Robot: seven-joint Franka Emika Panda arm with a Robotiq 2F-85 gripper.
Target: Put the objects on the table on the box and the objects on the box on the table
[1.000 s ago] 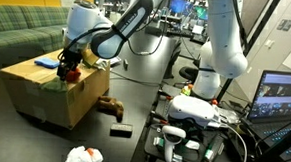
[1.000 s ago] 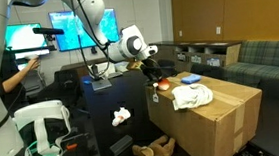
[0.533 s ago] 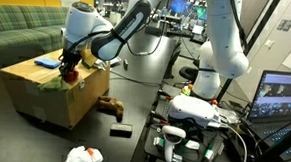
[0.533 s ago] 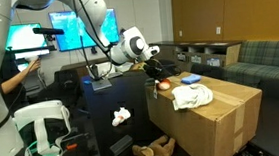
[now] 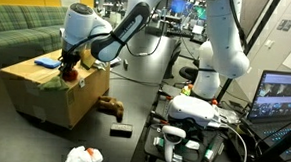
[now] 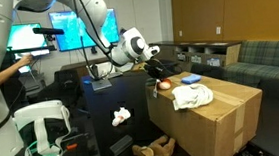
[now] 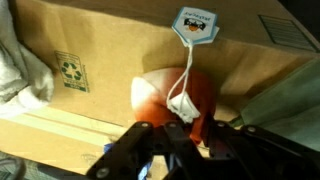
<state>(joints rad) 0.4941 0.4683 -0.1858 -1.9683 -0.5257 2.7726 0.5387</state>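
Clerk: Item one, nearest: gripper (image 7: 172, 138). Condition?

Keeper: Jaws drawn together, to all appearance pinched on the near edge of the red toy (image 7: 170, 95). It is not the only arm, but the other one is farther from the toy.

Clerk: Item two: the red toy. Location?

Keeper: On top of the box (image 7: 90, 45), directly ahead of the jaws and touching them. Rounded, no clear long axis. A white string runs away from the jaws to a paper tag (image 7: 195, 22) hanging down over the side of the box.

Clerk: Item three: destination?

Keeper: The table (image 5: 135, 93), lower than the box top and beside it. By my reckoning, lift straight up, then carry sideways past the box edge.

Clerk: Farther entries?

Keeper: A white cloth (image 6: 191, 98) and a blue item (image 6: 191, 80), also on the box. The cloth is near the toy; whether they touch I cannot tell.
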